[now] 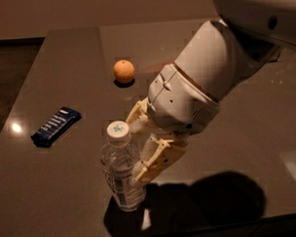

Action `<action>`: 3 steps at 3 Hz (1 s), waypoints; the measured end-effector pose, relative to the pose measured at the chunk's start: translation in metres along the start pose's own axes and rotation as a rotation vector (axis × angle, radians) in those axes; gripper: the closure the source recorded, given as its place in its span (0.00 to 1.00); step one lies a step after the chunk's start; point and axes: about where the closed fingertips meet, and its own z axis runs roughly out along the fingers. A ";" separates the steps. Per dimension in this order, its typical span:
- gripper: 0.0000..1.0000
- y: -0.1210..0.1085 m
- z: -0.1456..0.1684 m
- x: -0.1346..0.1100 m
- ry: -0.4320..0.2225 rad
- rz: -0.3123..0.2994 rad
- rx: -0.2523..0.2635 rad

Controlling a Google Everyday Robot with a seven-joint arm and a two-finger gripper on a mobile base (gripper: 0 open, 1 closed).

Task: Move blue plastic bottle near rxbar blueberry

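The cream pincer (135,147) sits beside the clear, white-capped blue plastic bottle (118,172); the rxbar blueberry (55,125) is dark blue, white-lettered.

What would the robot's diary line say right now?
bottle: upright on table | claw: close beside it | rxbar: flat, apart to left | orange: farther back
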 end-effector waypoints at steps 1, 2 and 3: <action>0.65 -0.005 -0.009 -0.005 -0.008 -0.003 0.000; 0.88 -0.028 -0.031 -0.013 -0.003 0.007 0.053; 1.00 -0.071 -0.058 -0.031 0.000 0.016 0.123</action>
